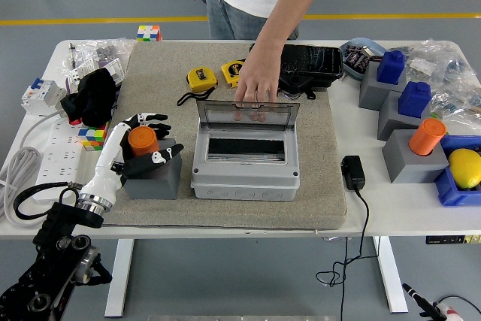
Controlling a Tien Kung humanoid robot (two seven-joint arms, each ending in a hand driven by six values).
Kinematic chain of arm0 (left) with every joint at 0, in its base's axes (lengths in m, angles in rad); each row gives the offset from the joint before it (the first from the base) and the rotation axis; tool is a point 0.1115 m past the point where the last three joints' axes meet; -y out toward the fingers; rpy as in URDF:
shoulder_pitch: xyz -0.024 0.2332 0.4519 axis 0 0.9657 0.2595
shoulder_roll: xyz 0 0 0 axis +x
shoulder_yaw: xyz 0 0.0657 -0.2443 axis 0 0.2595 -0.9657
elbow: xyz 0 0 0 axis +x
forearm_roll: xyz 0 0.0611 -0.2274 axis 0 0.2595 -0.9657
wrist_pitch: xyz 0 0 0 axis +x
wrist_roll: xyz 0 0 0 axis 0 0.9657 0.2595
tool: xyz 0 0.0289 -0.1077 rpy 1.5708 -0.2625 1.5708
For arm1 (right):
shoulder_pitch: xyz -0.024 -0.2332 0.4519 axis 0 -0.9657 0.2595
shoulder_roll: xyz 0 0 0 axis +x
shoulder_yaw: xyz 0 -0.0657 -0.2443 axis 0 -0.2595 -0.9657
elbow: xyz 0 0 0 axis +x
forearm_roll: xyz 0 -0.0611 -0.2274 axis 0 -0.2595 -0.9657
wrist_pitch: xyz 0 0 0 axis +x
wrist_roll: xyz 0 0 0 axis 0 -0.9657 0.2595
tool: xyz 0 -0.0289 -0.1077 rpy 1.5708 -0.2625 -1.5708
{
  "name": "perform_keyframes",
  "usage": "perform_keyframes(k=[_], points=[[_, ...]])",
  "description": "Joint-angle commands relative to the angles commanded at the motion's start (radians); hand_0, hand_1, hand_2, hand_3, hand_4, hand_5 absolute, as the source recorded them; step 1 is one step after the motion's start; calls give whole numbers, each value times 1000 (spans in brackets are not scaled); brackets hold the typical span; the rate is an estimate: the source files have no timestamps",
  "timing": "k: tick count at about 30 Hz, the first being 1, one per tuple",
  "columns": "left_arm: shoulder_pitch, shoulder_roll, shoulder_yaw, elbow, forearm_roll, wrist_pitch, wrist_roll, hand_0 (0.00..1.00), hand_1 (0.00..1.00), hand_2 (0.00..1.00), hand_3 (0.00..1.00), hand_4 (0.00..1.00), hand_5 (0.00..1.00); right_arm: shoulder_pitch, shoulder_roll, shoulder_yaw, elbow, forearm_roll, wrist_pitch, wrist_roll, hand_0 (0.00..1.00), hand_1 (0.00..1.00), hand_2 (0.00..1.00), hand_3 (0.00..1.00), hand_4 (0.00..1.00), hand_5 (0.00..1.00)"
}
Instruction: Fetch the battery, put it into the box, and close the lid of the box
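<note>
While the person's hand (254,84) rests on the top edge of the raised clear lid (247,116) at the far side of the grey box (246,167), I see my left hand (141,143) wrapped loosely around the orange battery (142,139), fingers (155,119) curved past its far side and thumb on the near side (whether they actually press on it I cannot tell). That battery stands upright, long axis vertical, seated in its grey holder block (154,177) on the mat (225,208) just left of the box. My right arm is out of sight but for its tip at the bottom-right corner.
</note>
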State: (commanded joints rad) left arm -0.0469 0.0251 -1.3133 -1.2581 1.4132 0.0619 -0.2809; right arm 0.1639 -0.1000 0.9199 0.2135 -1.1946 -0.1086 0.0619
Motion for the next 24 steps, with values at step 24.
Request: perform_keyframes(k=[24], points=[[-2, 5, 18, -17, -4, 22, -3, 266, 361, 333, 397, 998, 119, -1, 1, -4, 0, -1, 1, -1, 897, 881, 835, 869, 998, 998]])
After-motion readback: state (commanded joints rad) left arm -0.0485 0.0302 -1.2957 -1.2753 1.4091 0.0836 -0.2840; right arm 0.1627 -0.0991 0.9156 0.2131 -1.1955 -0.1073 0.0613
